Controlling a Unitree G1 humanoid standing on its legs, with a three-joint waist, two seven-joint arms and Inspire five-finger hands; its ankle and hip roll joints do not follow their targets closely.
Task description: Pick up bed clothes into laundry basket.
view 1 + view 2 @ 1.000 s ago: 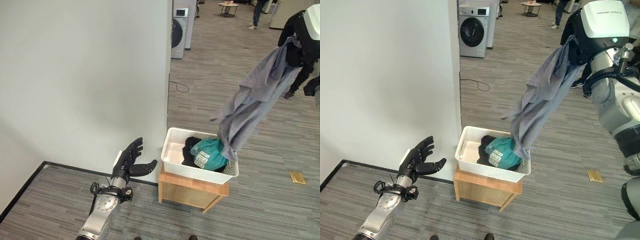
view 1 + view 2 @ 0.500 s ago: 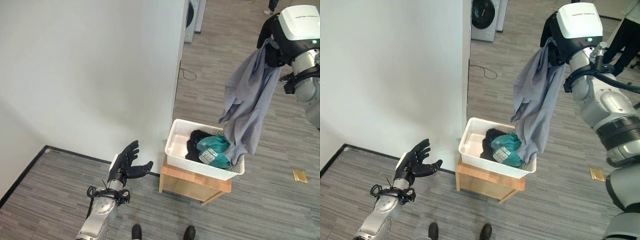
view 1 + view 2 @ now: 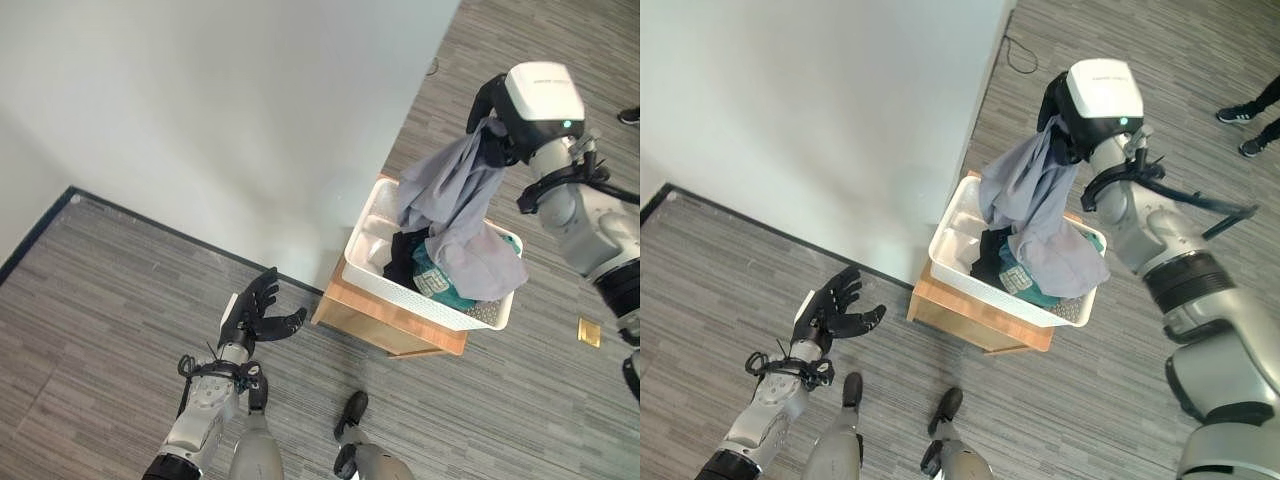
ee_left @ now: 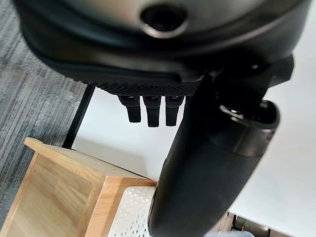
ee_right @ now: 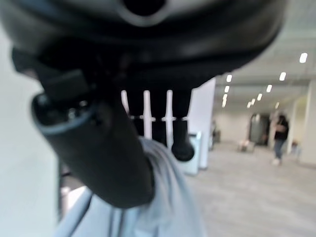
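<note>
— Right eye view first: where do we see the grey garment (image 3: pixel 1032 205)?

— We see it hanging from our right hand (image 3: pixel 1060 118), which is raised over the white laundry basket (image 3: pixel 958 266). Its lower folds lie inside the basket, draped over a teal garment (image 3: pixel 1025 285) and a black garment (image 3: pixel 990 250) already in there.

— Is the right hand clenched on it?

— Yes; in the right wrist view the thumb and fingers (image 5: pixel 181 140) curl round the grey cloth, so we hold it pinched.

— What carries the basket?

— A low wooden stand (image 3: pixel 975 315), a small surface on the grey striped floor (image 3: pixel 700 290), just beside the corner of a white wall (image 3: pixel 800 90).

— And our left hand?

— Our left hand (image 3: pixel 252 312) hovers at about eight o'clock from the basket, well apart from it, fingers spread and relaxed, grasping nothing.

— Anyone else around?

— At two o'clock from the basket, by the frame's edge, we see a person's dark shoes (image 3: pixel 1246 118)
</note>
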